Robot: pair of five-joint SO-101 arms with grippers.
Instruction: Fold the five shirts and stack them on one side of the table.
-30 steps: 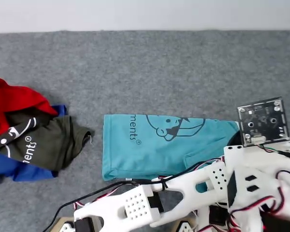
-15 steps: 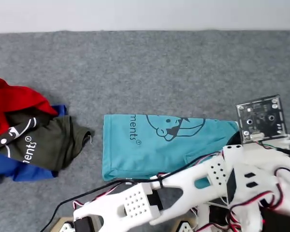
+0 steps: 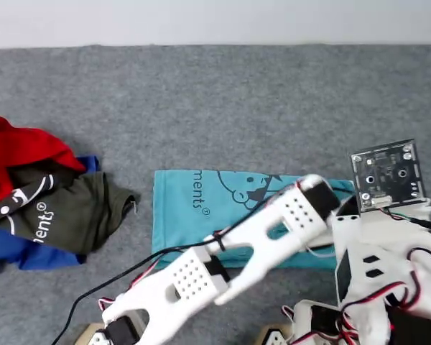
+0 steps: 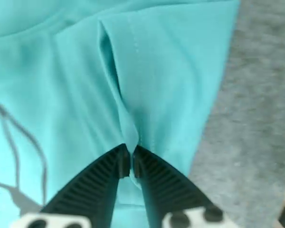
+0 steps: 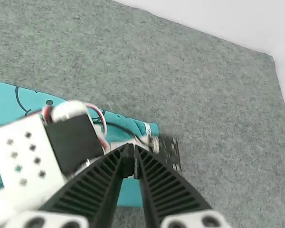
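Your left gripper (image 4: 130, 159), seen in its own wrist view, is pinched almost shut on a small ridge of the teal shirt (image 4: 61, 85). The cloth stands up in a soft fold that runs away from the tips. One stitched edge of the shirt lies close by, with the grey table (image 4: 256, 118) just past it.

In the right wrist view, your right gripper (image 5: 133, 162) is closed tight and has nothing in it. It hangs just above the left arm (image 5: 23, 152). The teal shirt (image 5: 9, 102) lies under that arm, and its right end stops near the tips.

From the high view, the teal shirt (image 3: 194, 230) is folded into a long strip. Its long side runs left to right across the near middle of the table (image 3: 237, 100). The left arm (image 3: 273, 223) lies across the shirt and ends over its right part. The right arm (image 3: 384, 273) sits at the near right, beside that end. Well apart, at the left edge, a red shirt (image 3: 21, 147), a dark green shirt (image 3: 65, 212) and a blue shirt (image 3: 14, 251) lie in a loose pile.
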